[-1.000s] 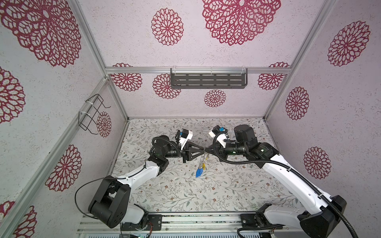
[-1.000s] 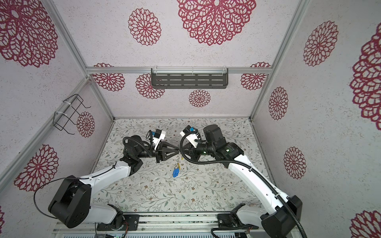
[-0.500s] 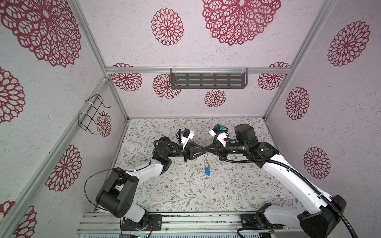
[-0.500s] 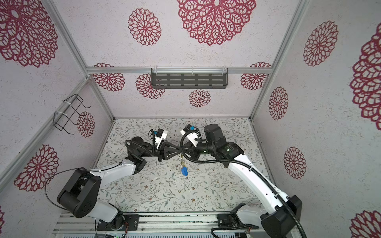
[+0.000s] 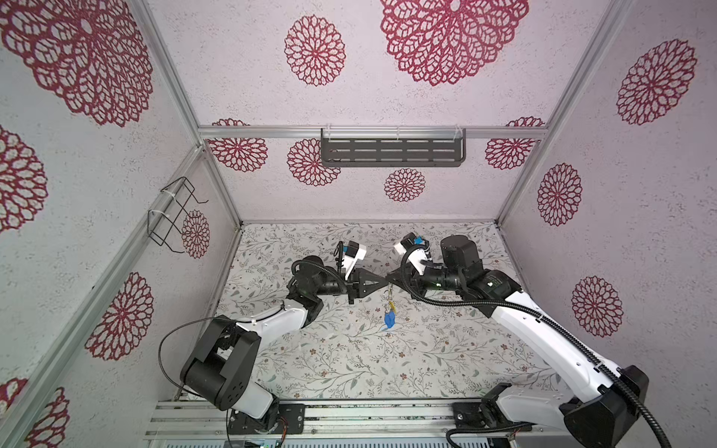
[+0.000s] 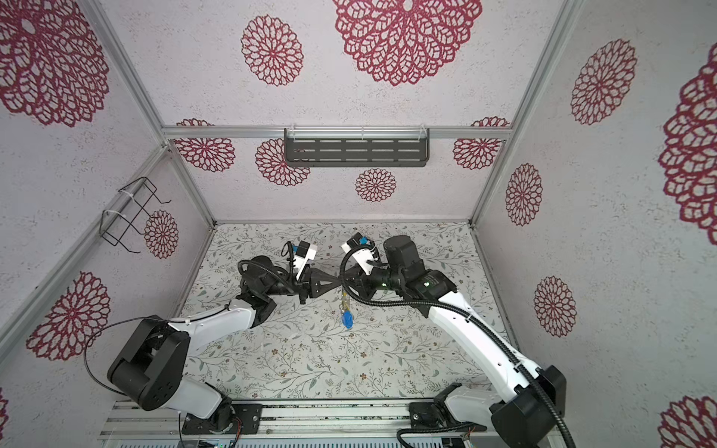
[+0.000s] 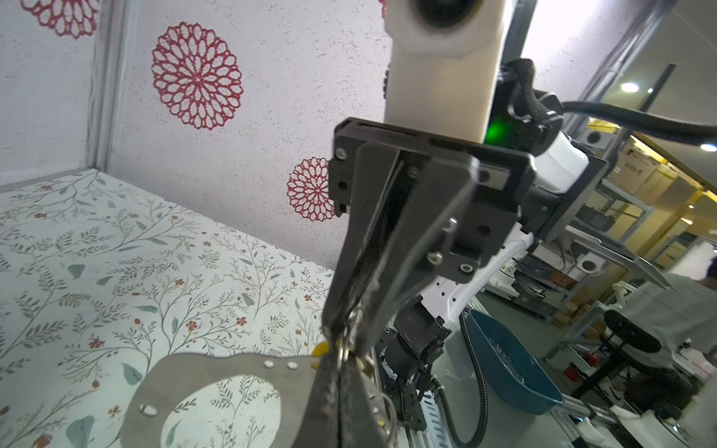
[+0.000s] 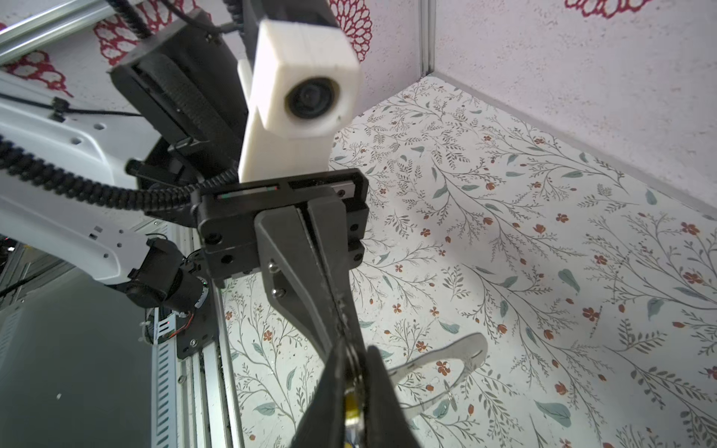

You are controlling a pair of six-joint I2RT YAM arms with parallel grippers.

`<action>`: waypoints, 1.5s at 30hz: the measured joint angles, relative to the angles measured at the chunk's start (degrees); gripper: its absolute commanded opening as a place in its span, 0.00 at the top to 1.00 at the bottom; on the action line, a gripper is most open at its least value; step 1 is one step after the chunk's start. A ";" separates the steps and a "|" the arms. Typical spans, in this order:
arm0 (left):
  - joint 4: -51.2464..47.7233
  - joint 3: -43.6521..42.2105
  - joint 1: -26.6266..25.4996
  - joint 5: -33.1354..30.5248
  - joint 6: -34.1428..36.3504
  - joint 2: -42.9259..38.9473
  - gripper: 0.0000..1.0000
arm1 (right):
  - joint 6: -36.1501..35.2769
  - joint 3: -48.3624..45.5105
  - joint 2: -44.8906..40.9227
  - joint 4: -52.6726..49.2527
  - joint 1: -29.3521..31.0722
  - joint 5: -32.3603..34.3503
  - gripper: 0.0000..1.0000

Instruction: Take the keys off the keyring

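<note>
Arguably, step wanted left gripper (image 7: 339, 364), clamped on keyring (image 7: 232, 362), rigid while right gripper (image 8: 354, 357), fingers slightly apart, took keys (image 5: 389, 317) singly.

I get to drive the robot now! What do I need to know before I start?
Left gripper: shut on the keyring, holding it in the air.
Right gripper: jaws a little apart around a yellow key; I cannot tell if it grips.
The keys hang in a bunch under the two meeting tips.
Done: no key lies loose that I can see.
Left: take every key off.
</note>
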 measured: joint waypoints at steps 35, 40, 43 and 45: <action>-17.42 5.77 0.11 -1.99 -3.93 -6.40 1.00 | 11.67 -10.62 -1.75 18.10 -3.28 0.28 0.46; -17.35 6.99 0.11 -1.16 -4.33 -6.21 1.00 | 11.65 -9.90 -1.75 18.10 -2.84 0.94 0.48; -16.33 7.50 0.04 -0.50 -5.07 -5.57 1.00 | 11.63 -9.81 -1.75 18.16 -1.84 2.43 0.51; -15.47 7.78 0.00 -0.11 -5.79 -5.09 1.00 | 11.45 -9.81 -1.75 18.12 -1.20 3.54 0.55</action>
